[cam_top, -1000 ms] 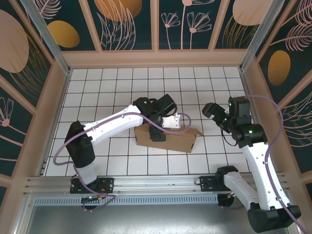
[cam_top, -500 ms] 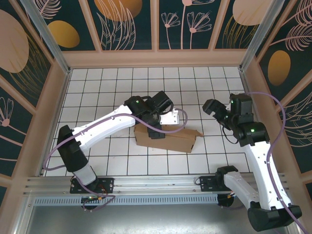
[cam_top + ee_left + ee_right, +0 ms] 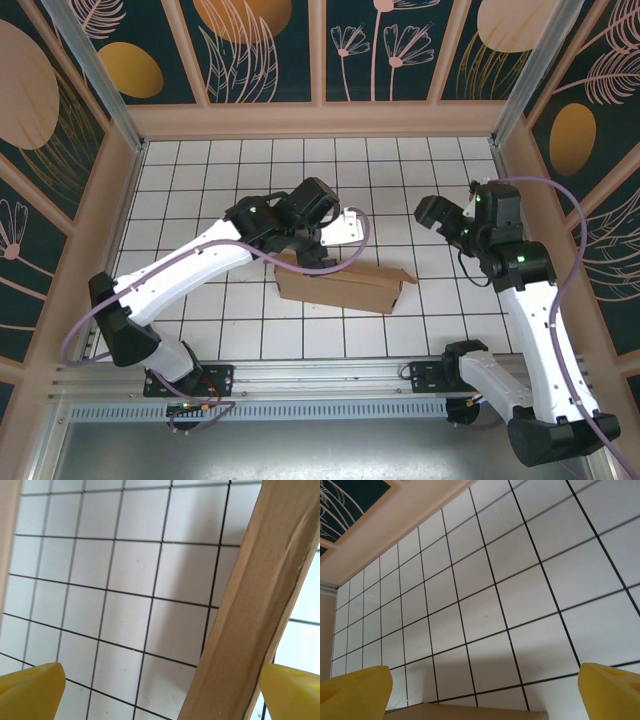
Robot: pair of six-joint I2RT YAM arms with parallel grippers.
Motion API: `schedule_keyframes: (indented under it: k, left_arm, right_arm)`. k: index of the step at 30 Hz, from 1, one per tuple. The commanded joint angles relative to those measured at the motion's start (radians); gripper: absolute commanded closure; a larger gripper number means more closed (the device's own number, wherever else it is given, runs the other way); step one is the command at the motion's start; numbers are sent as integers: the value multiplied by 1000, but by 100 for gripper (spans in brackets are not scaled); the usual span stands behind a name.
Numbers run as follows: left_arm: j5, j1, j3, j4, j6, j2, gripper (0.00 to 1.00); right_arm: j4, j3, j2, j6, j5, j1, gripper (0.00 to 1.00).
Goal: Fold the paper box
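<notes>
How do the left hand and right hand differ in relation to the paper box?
The left hand has a wall of the paper box running between its fingers; the right hand has tiled table between its fingers, the box edge low in view. From above, the left hand sits at the box's far edge; the right hand stands apart, past its right end. Both are open, gripping nothing.

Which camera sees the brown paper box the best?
The top external view: the whole paper box shows there, with its full shape. The left wrist view catches one slanted strip of it up close. The right wrist view catches a thin sliver at the bottom.
</notes>
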Motion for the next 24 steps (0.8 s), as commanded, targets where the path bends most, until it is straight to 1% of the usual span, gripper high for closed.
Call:
schedule_keyframes:
  k: [1,3,6,7,9,11,12,14,15,16,17,19,21,24]
  left_arm:
    - [-29,8,42,74,-70,-64,1]
    - [-27,11,58,89,-131,-94,1]
    - [-49,13,58,141,-256,-150,1]
    - [-47,22,37,167,-279,-178,1]
    - [-41,51,-66,258,-300,-255,1]
    - [-27,85,-189,320,-284,-333,6]
    - [-13,107,-245,343,-277,-372,8]
    - [41,160,-350,381,-245,-441,14]
    - [43,177,-399,403,-220,-482,17]
    - [37,188,-445,423,-201,-520,19]
    - [42,199,-477,427,-182,-547,20]
    - [68,208,-538,394,-110,-592,22]
    - [68,211,-602,369,-57,-638,22]
    - [89,258,-674,343,-13,-684,24]
  right_arm:
    - [-13,77,8,-79,-12,7,6]
    - [-25,104,14,-98,-14,9,9]
    - [-24,124,19,-143,-54,20,16]
    - [-27,129,22,-156,-54,29,19]
    - [-26,138,30,-192,-66,40,24]
    - [-18,139,31,-260,-67,59,27]
    - [-4,132,21,-324,-75,73,28]
    - [65,91,-39,-489,-133,111,33]
    - [100,68,-83,-574,-139,142,36]
    - [122,50,-117,-633,-114,176,36]
    - [133,42,-139,-677,-93,199,37]
    - [126,27,-170,-759,-116,221,37]
    - [84,19,-185,-826,-128,262,37]
    - [36,13,-199,-836,-188,315,31]
